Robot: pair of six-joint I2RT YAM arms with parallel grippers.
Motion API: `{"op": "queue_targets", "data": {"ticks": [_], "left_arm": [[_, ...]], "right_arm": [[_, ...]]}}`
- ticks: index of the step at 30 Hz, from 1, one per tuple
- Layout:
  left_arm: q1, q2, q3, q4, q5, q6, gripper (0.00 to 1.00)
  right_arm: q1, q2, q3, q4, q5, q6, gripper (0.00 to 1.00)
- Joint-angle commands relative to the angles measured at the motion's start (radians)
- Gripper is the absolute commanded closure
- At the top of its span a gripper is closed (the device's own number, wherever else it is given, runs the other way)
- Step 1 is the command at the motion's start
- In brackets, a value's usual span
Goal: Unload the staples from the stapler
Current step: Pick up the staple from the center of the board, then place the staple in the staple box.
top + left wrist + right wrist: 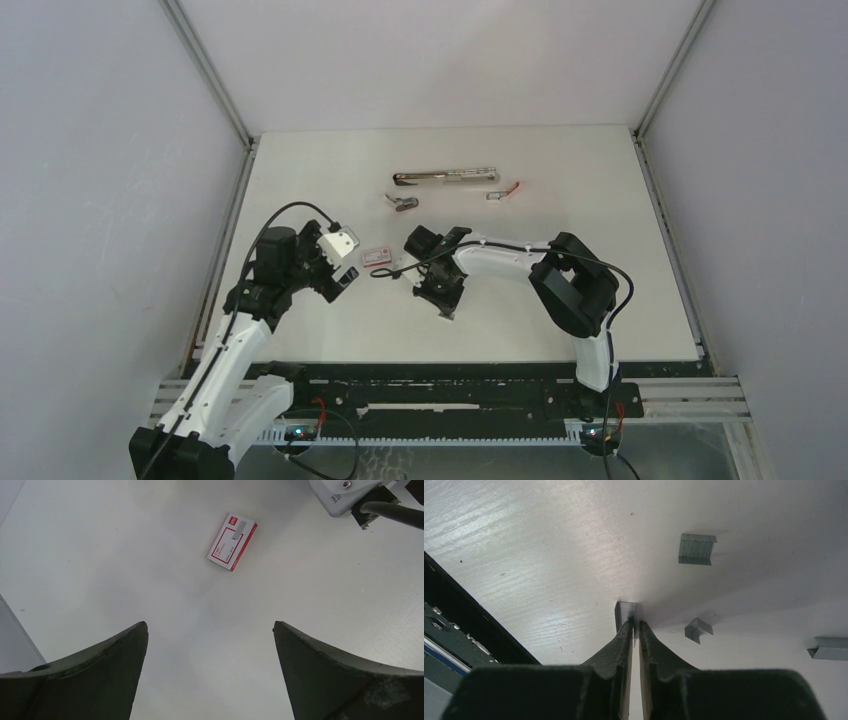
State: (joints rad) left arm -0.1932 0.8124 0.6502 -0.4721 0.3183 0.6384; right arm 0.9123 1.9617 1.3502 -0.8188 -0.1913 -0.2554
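**Staples (625, 611): one strip pinched, the rest loose on the table**

Top view: the right gripper (447, 308) points down at the table (600, 250), near its front edge. The staples are too small to make out here. The left gripper (345, 279) hangs beside a red-and-white box (378, 257).

Left wrist view: the fingers are spread wide and hold nothing, with the box ahead.

Right wrist view: the jaws are almost pressed together, pinching one short strip. Three more strips lie loose nearby.

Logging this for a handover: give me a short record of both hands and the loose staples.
Left hand: open, empty; small red-and-white box lies ahead
Right hand: apparently pinched shut on one short grey metallic staple strip
Loose grey staple strips: three, apart, on the white table
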Motion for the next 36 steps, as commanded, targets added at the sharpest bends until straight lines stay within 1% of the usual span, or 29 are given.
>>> {"op": "queue_targets", "data": {"ticks": [1, 3, 11, 15, 21, 26, 31, 36], "left_arm": [[0.009, -0.008, -0.015, 0.038, 0.018, 0.007, 0.00], [0.008, -0.006, -0.015, 0.038, 0.018, 0.007, 0.00], [0.008, 0.002, -0.014, 0.039, 0.018, 0.007, 0.00], [0.007, 0.003, -0.015, 0.041, 0.015, 0.007, 0.00], [0.009, 0.012, -0.014, 0.046, 0.006, 0.004, 0.00], [0.007, 0.031, -0.010, 0.047, 0.002, 0.003, 0.00], [0.008, 0.032, -0.007, 0.047, 0.002, -0.002, 0.00], [0.008, 0.029, -0.007, 0.047, -0.001, -0.002, 0.00]], "right_arm": [[0.011, 0.003, 0.029, 0.021, 0.017, -0.003, 0.95], [0.011, -0.002, 0.031, 0.023, 0.023, 0.000, 1.00], [0.011, -0.050, 0.036, 0.026, 0.049, 0.031, 1.00], [-0.016, -0.095, 0.052, 0.021, 0.067, 0.076, 1.00], [-0.141, -0.153, 0.087, 0.011, 0.033, 0.160, 1.00], [-0.256, -0.161, 0.121, 0.016, 0.028, 0.240, 1.00], [-0.337, -0.125, 0.170, 0.021, 0.050, 0.323, 1.00], [-0.384, -0.045, 0.246, -0.007, 0.083, 0.408, 1.00]]}}
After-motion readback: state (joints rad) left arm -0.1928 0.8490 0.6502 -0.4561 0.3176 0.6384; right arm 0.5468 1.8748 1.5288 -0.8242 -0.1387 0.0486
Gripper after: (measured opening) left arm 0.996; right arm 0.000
